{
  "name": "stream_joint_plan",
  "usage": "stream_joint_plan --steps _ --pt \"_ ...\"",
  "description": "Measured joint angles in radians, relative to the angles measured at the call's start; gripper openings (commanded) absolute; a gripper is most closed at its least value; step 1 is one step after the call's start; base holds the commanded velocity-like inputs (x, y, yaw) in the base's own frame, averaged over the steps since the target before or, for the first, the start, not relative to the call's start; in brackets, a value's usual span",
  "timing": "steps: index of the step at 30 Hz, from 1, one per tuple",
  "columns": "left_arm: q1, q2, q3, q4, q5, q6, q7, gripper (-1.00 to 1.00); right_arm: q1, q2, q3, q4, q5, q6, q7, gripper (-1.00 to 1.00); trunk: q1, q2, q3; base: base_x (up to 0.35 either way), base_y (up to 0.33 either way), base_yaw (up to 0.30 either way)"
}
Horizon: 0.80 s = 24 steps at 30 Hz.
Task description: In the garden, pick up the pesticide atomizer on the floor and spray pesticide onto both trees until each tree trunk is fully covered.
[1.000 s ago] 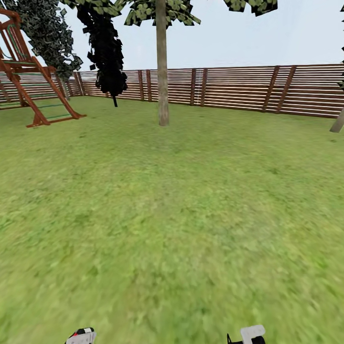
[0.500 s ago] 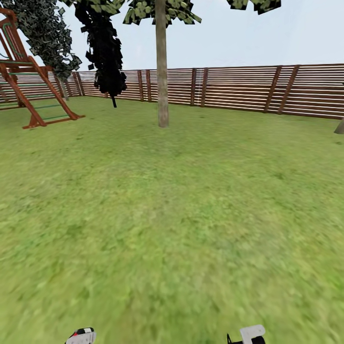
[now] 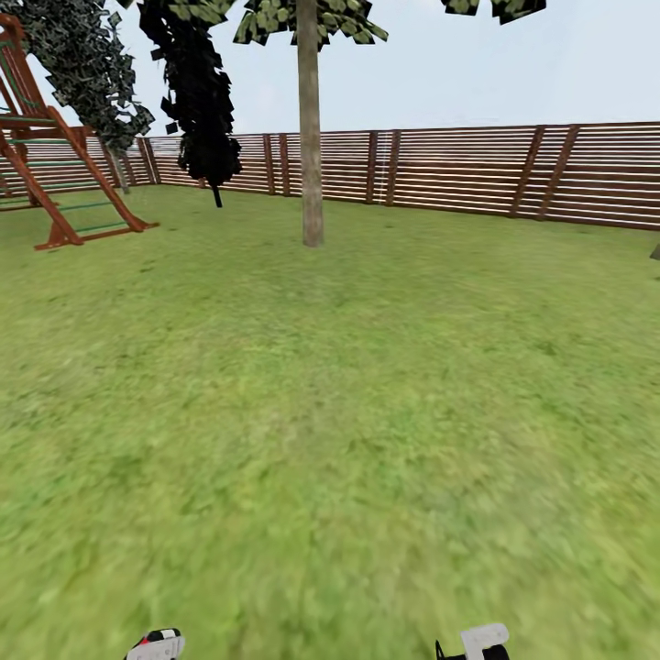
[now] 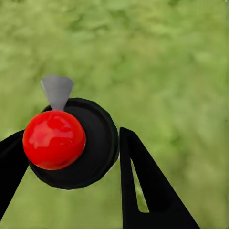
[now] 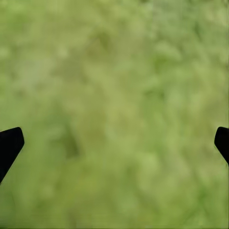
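Note:
The pesticide atomizer (image 4: pixel 98 143), a dark round bottle with a shiny red top (image 4: pixel 54 139) and a grey nozzle (image 4: pixel 57 90), sits between the black fingers of my left gripper (image 4: pixel 71 148), which is shut on it over grass. My right gripper (image 5: pixel 117 138) is open, with only lawn between its fingertips. In the head view both wrists, left (image 3: pixel 154 645) and right (image 3: pixel 477 642), peek in at the bottom edge. One tree trunk (image 3: pixel 312 137), pale grey-brown, rises ahead at the centre, well beyond reach. A sliver of another trunk (image 3: pixel 655 250) touches the right edge. The floor is in view.
Green lawn (image 3: pixel 330 412) stretches from me to the trunk. A brown slatted fence (image 3: pixel 458 170) closes the back. A red-brown wooden play frame (image 3: pixel 55 156) stands at the left, with a black cone-shaped tree (image 3: pixel 202 101) beside it.
The whole head view has shifted as the camera moved: the play frame slid left and the right-edge trunk almost left the picture. Both wrists keep their places.

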Motion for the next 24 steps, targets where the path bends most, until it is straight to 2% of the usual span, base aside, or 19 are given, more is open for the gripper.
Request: stream_joint_plan --steps 24 --pt "0.0 0.0 0.001 0.0 0.0 0.0 0.0 -1.0 0.0 0.0 0.0 0.0 0.0 0.0 0.0 1.0 0.0 0.0 0.0 0.338 0.0 0.0"
